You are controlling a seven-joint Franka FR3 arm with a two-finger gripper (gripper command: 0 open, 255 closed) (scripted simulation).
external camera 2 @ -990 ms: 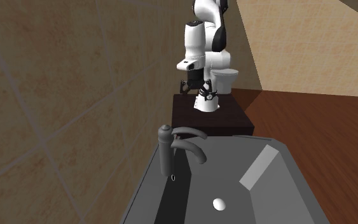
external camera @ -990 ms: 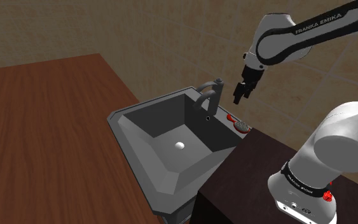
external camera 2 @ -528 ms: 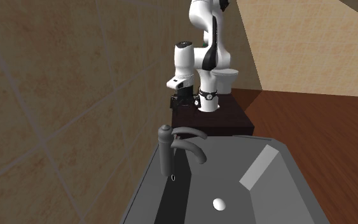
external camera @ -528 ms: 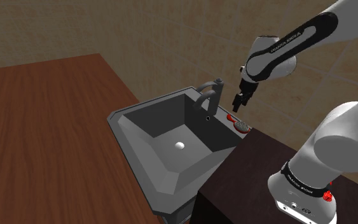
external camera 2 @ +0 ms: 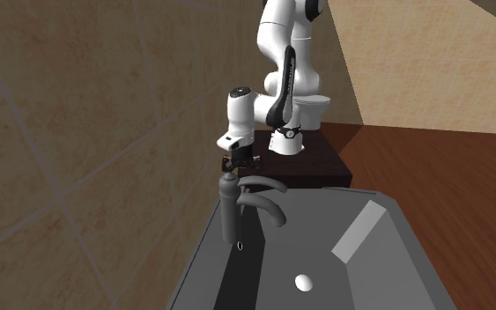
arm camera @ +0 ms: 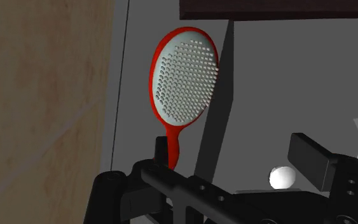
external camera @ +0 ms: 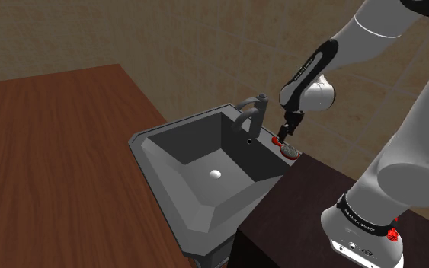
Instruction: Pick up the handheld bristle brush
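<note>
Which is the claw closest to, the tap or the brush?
The red brush, lying flat by the sink; the gripper hangs over its handle, the grey tap stands apart.

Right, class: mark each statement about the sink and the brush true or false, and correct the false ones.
1. The red hairbrush lies bristles up on the grey sink's rim by the wall. True.
2. The gripper is shut on the brush's handle. False: its fingers stand apart and the brush is not held.
3. The faucet stands on the sink's rim. True.
4. The brush lies down in the basin beside the drain. False: it is up on the rim.
</note>
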